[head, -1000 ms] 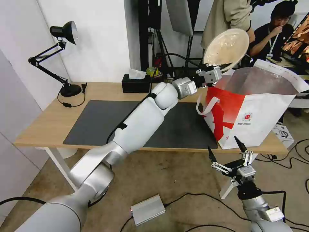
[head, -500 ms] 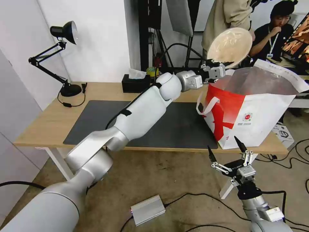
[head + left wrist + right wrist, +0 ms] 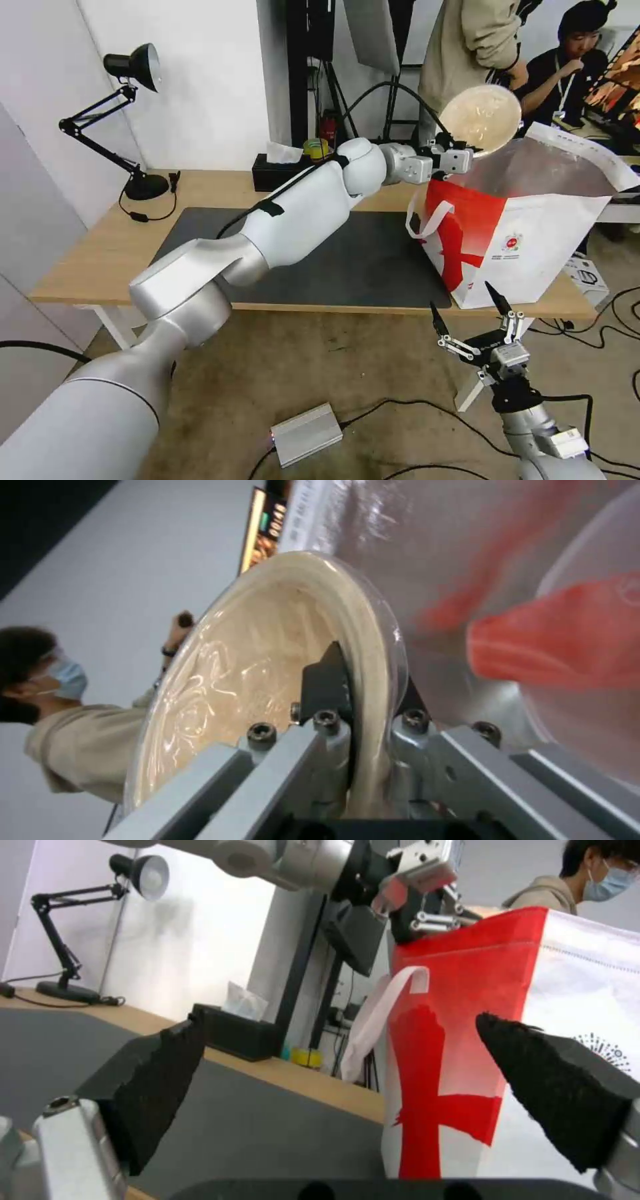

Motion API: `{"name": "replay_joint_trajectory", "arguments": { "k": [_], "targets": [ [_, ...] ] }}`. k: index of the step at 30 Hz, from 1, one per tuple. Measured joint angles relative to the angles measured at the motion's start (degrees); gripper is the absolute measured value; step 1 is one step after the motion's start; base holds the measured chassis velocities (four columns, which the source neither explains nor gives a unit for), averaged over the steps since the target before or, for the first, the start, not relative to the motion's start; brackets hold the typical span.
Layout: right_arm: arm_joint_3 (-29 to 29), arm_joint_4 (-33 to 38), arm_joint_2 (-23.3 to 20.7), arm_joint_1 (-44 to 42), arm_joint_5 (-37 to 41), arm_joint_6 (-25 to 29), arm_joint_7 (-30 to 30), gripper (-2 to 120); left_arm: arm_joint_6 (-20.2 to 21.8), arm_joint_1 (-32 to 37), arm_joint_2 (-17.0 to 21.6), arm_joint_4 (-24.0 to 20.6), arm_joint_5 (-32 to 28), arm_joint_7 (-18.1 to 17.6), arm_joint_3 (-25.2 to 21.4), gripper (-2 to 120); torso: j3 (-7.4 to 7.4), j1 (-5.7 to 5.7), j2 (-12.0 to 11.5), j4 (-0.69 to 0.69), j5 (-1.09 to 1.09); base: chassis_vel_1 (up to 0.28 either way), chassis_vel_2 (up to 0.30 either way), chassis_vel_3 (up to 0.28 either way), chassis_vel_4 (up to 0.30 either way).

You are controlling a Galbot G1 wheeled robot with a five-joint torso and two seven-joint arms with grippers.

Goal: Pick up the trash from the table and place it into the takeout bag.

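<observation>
Left end effector [image 3: 460,148] clamps the beige bowl [image 3: 480,119] by its rim, tilted above the takeout bag's [image 3: 527,227] open mouth on the tabletop [image 3: 100,247]. Right end effector [image 3: 470,313] hangs open below the tabletop edge.

Table [image 3: 93,257]: my long light-wood top on white legs.
Mat [image 3: 373,263]: large, dark grey, flat across the middle.
Takeout bag [image 3: 533,240]: upright at my right end of the table, its near corner just right of the mat, mouth open.
Tissue box [image 3: 277,175]: black, at the far edge behind the mat.
Desk lamp [image 3: 143,183]: black, its base on my far left corner.
</observation>
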Motion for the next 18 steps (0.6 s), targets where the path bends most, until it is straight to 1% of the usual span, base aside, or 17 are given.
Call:
{"name": "replay_joint_trajectory", "arguments": {
  "k": [10,18],
  "targets": [
    [0.00,0.00,0.00,0.00,0.00,0.00,0.00,100,0.48,-0.59,-0.03,0.93,0.58,1.34,3.21,1,0.00,0.00,0.00,0.00,0.00,0.000,0.000,0.000,0.000],
    [0.00,0.00,0.00,0.00,0.00,0.00,0.00,100,0.40,-1.22,-0.06,1.07,1.64,1.67,4.03,1,0.00,0.00,0.00,0.00,0.00,0.000,0.000,0.000,0.000]
  ]
}}
